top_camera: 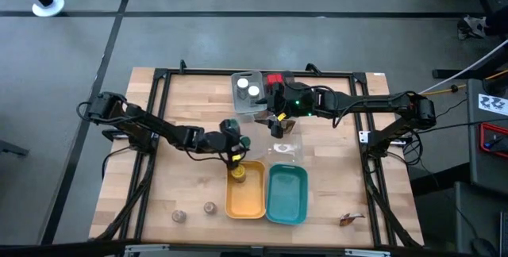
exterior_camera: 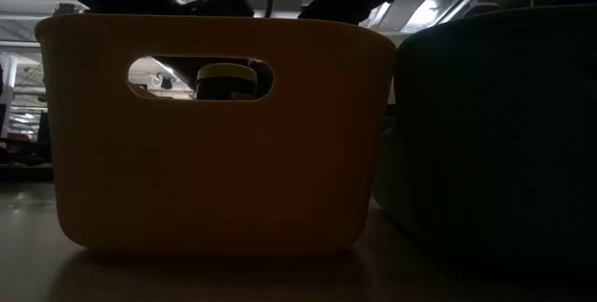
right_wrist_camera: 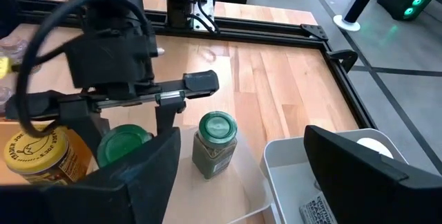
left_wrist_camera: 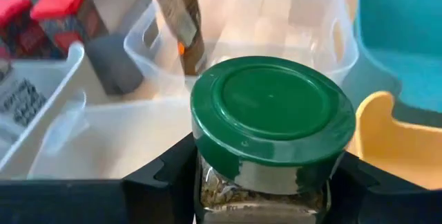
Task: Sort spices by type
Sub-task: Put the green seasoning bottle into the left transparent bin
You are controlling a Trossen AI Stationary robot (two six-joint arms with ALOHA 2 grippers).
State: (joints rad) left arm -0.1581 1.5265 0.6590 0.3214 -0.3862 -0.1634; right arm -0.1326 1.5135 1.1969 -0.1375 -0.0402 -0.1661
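One green-lidded jar (left_wrist_camera: 271,131) sits clamped in my left gripper (top_camera: 231,141) fingers mid-tabletop, just behind the yellow tray (top_camera: 246,190); right gripper (right_wrist_camera: 242,182) gapes wide. Early release could clip the rim, toppling it.

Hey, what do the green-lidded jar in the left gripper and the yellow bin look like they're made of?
Green-lidded jar: body looks like clear glass or hard plastic, since the herbs show through; the lid looks like glossy plastic with a soft sheen. It sits in the left gripper.
Yellow bin: probably matte moulded plastic, given its rounded corners and cut-out handle.
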